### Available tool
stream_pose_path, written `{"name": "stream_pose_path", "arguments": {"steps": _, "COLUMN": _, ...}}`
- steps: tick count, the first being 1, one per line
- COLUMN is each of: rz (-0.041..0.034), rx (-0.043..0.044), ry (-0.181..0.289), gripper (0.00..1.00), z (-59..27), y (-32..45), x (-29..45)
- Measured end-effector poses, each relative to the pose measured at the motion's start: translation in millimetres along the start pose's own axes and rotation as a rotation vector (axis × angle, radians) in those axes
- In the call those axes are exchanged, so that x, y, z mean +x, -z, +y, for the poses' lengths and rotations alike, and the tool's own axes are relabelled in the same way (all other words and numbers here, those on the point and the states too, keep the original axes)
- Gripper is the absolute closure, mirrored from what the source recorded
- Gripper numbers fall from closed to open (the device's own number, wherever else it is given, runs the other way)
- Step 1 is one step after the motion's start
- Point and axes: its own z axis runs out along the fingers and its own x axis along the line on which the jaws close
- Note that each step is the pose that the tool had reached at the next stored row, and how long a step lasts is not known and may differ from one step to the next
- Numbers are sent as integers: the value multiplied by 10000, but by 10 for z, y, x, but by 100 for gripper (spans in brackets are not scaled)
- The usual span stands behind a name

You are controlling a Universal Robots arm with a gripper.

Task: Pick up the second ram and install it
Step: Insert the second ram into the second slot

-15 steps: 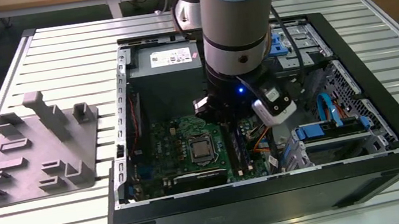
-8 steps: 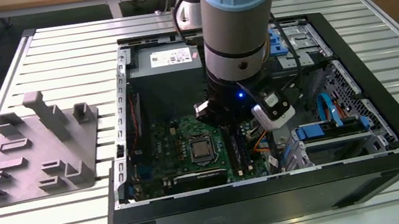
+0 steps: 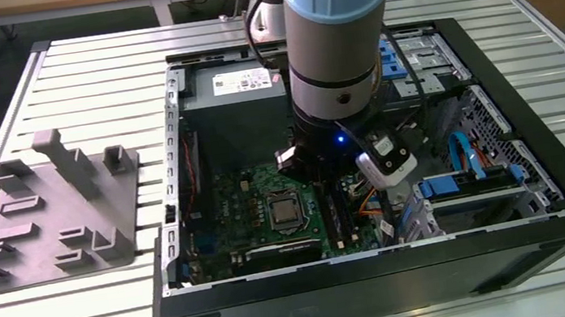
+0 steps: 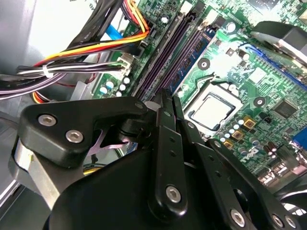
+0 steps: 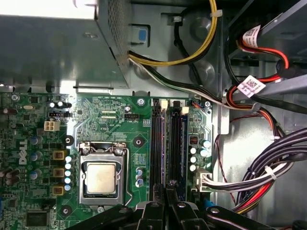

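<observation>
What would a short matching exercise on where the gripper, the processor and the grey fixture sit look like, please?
Things:
1. gripper
2. processor
3. grey fixture

Places:
A. on the table, outside the computer case
B. in its socket on the motherboard
C. over the memory slots

Pairs: 1-C, 2-B, 3-A

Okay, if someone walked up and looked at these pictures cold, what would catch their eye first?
First, the big pale-blue robot arm plunging down into an open black computer case on a slatted table. Inside, the green motherboard with its silvery processor stands out, the gripper hanging right over the long memory slots beside it. At the exterior view's left lies a grey moulded fixture.
</observation>
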Motion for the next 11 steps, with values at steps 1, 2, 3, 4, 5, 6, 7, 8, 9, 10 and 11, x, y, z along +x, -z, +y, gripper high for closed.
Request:
{"name": "stream_pose_path", "arguments": {"steps": 1, "rz": -1, "rx": 0, "ry": -6, "gripper": 87, "z": -2, "y": -5, "x": 0}}
{"name": "stream_pose_path", "arguments": {"steps": 2, "rz": -1, "rx": 1, "ry": -9, "gripper": 87, "z": -4, "y": -10, "x": 1}}
{"name": "stream_pose_path", "arguments": {"steps": 3, "rz": 0, "rx": 4, "ry": -10, "gripper": 87, "z": -5, "y": -15, "x": 1}}
{"name": "stream_pose_path", "arguments": {"steps": 4, "rz": -1, "rx": 2, "ry": -10, "gripper": 87, "z": -5, "y": -22, "x": -1}}
{"name": "stream_pose_path", "arguments": {"steps": 5, "rz": -1, "rx": 5, "ry": -9, "gripper": 87, "z": -6, "y": -27, "x": -2}}
{"name": "stream_pose_path", "arguments": {"steps": 6, "rz": 0, "rx": 8, "ry": -11, "gripper": 87, "z": -6, "y": -33, "x": -2}}
{"name": "stream_pose_path", "arguments": {"steps": 7, "rz": 0, "rx": 10, "ry": -10, "gripper": 87, "z": -6, "y": -38, "x": -2}}
{"name": "stream_pose_path", "arguments": {"steps": 8, "rz": 0, "rx": 14, "ry": -10, "gripper": 87, "z": -6, "y": -43, "x": -3}}
{"name": "stream_pose_path", "arguments": {"steps": 9, "rz": 0, "rx": 20, "ry": -10, "gripper": 87, "z": -6, "y": -50, "x": -3}}
{"name": "stream_pose_path", "arguments": {"steps": 10, "rz": -1, "rx": 28, "ry": -9, "gripper": 87, "z": -7, "y": -55, "x": -4}}
{"name": "stream_pose_path", "arguments": {"steps": 11, "rz": 0, "rx": 39, "ry": -8, "gripper": 87, "z": -7, "y": -60, "x": -4}}
